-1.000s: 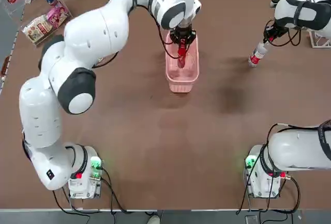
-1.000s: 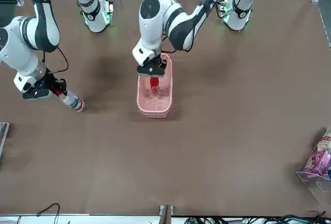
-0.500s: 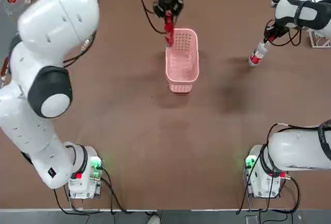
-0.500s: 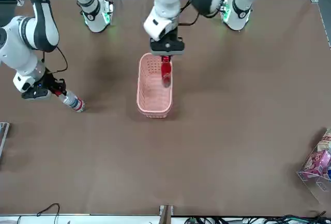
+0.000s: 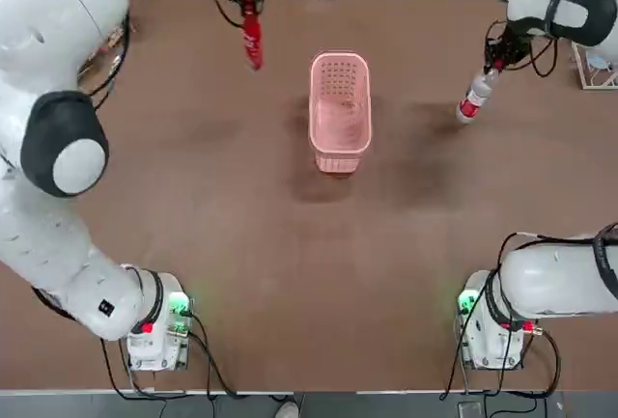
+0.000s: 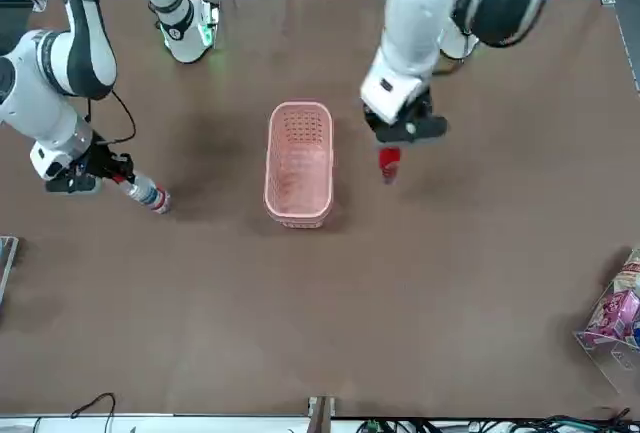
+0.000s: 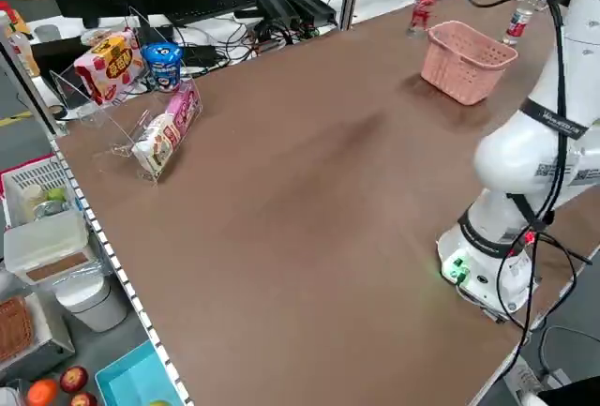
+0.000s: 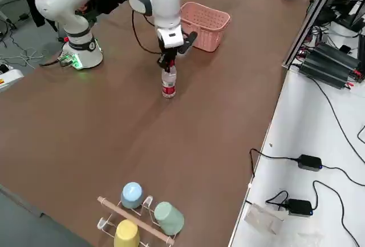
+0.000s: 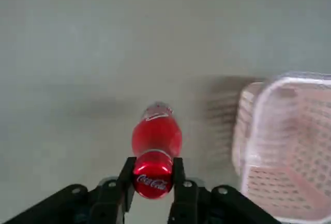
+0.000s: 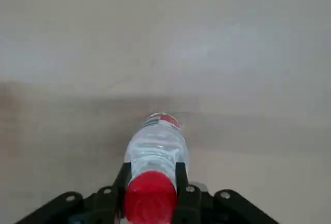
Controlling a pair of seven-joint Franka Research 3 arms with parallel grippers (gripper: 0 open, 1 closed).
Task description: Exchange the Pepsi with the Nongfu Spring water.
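Your left gripper (image 9: 153, 177) gripped the red bottle (image 9: 156, 136) by its neck, left of the basket (image 5: 340, 114) above the table. Your right gripper (image 10: 153, 182) clamped the clear bottle (image 10: 158, 149) at its neck, right of the basket.

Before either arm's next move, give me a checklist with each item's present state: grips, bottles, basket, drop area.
1. Left gripper closed on the red bottle: ok, pinched near the cap.
2. Right gripper closed on the clear bottle: ok, pinched near the cap.
3. Red bottle out of the pink basket: ok, it hangs on the basket's left in the top view.
4. Pink basket empty and upright: ok.
5. Clear bottle in the basket: not ok, it is off to the basket's right in the top view.
6. Clear bottle's base free of the table: cannot tell.
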